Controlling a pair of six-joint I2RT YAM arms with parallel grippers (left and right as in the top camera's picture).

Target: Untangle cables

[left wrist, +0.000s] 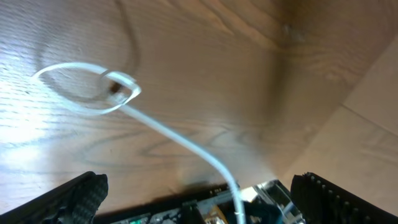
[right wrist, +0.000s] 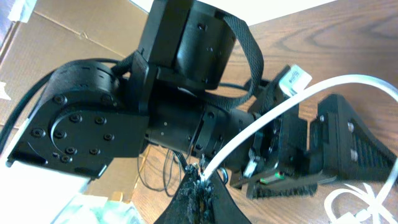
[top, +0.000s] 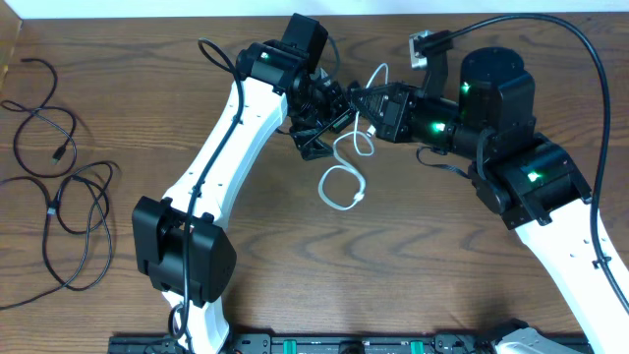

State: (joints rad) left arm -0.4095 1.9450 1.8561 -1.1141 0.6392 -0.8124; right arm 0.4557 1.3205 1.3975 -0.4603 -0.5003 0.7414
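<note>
At twelve o'clock, right claw (right wrist: 200, 183) clenched on white cable (right wrist: 280, 112), left claw (top: 319, 133) released beside it; tug hard and that loop could knot tight.

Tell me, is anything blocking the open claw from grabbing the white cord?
Nothing visible does. The white cable runs between the open fingers of the left gripper, and the right gripper is shut on it nearby.

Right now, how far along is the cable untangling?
Done: the white cable is clear of the two black cables, which lie at the table's left side. In hand: the right gripper is shut on the white cable, the left gripper open around it. Left: its end loop, and maybe the black cables; whether they cross is unclear.
</note>
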